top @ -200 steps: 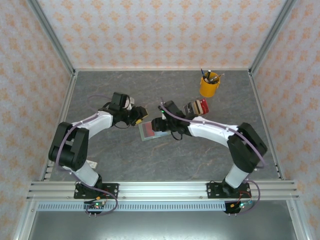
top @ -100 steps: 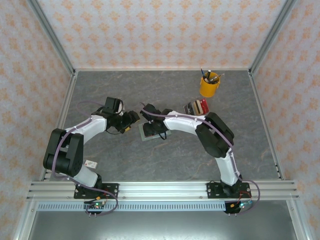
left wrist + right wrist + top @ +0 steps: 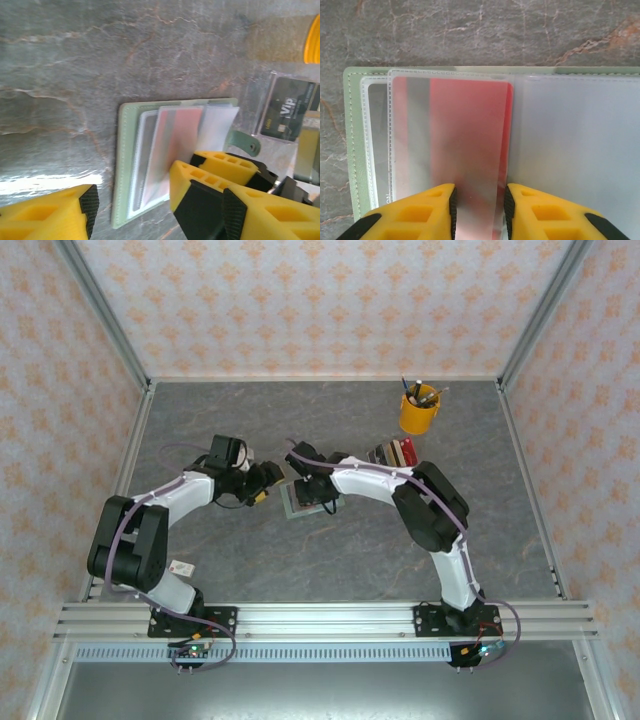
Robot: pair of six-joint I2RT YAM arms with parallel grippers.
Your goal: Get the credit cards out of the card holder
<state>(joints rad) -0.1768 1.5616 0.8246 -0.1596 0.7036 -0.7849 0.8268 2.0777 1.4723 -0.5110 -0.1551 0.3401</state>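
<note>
The pale mint-green bifold card holder lies open on the grey marbled worktop, with a thin red credit card in its clear sleeve. The right tool stands narrowly parted over the card; I cannot tell if it pinches. The left tool gapes beside the holder. The card is probably light, stiff and slippery, so pinch its short edge at the sleeve mouth.

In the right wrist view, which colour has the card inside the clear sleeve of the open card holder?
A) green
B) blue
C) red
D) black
C: the card seen through the clear sleeve of the card holder is red.
</note>
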